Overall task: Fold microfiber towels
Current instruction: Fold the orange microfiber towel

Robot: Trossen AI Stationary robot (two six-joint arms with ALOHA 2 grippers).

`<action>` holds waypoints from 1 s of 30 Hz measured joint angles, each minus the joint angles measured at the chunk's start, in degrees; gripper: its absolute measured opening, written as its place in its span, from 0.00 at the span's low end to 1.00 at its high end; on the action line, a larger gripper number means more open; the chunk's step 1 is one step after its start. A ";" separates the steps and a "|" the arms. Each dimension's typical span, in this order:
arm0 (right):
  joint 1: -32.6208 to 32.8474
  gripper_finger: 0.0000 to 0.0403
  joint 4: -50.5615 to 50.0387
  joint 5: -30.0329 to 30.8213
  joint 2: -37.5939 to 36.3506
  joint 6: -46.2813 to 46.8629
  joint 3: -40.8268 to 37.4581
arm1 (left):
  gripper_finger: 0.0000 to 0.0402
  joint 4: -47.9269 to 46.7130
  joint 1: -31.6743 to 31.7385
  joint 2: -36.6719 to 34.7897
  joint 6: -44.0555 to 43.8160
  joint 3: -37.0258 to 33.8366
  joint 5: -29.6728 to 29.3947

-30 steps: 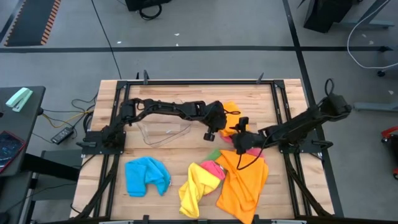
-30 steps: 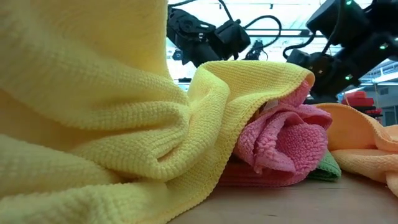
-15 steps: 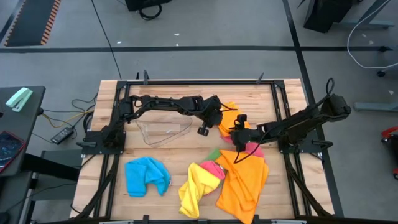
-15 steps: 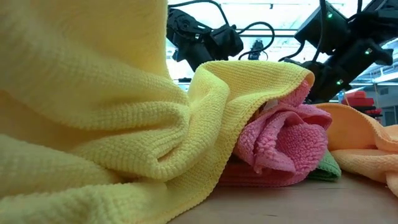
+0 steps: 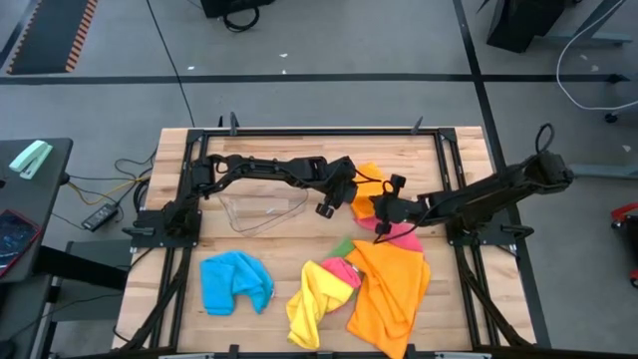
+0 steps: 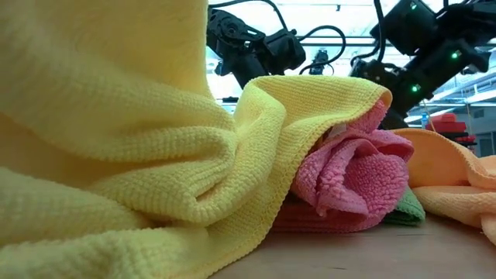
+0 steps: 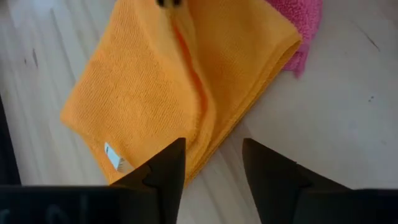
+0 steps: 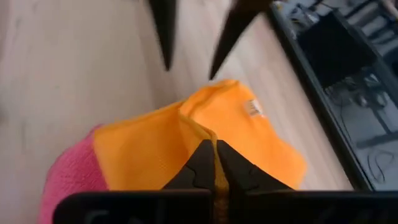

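Two dark arms meet near the middle of the wooden table [image 5: 249, 279], both over the folded orange microfiber towel [image 5: 367, 187] at the far-centre. The left arm stretches out long and low from its base on the left, elbow barely bent, and its left gripper [image 5: 326, 206] hangs just beside the towel's near-left edge. In the left wrist view its fingers [image 7: 163, 169] stand apart w/ nothing between them; the orange towel [image 7: 180, 81] lies flat ahead, a white tag at one corner.

The right arm reaches in from the right side, also nearly straight, wrist dipped toward the cloth. The right gripper [image 5: 382, 211] is pressed together on a raised fold of that orange towel [image 8: 205, 140] (the pinched ridge shows clearly in its wrist view, running right into the tips). A pink towel [image 5: 404, 235] sits partly under the orange one, on the near-right.

Nearer the front edge: a crumpled blue towel [image 5: 235, 281] at left, a bunched yellow towel [image 5: 313, 304] w/ another pink towel [image 6: 353, 182] tucked against it, a bit of green towel [image 6: 407, 209] beneath, and a big loose orange towel [image 5: 391, 289] at right. A clear plastic tub [image 5: 261, 210] sits under the left arm.
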 joint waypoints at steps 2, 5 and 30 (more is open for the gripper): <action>0.01 0.02 -0.43 0.19 -1.31 1.60 0.00 | 0.46 0.74 0.00 0.00 -1.11 0.00 -0.01; 0.01 0.02 -0.83 1.32 -2.90 4.26 0.00 | 0.48 2.39 0.02 0.00 -3.70 0.00 0.02; 1.67 0.01 -4.69 -0.61 -7.25 10.08 0.00 | 0.39 10.07 0.34 3.21 -5.25 0.00 -13.17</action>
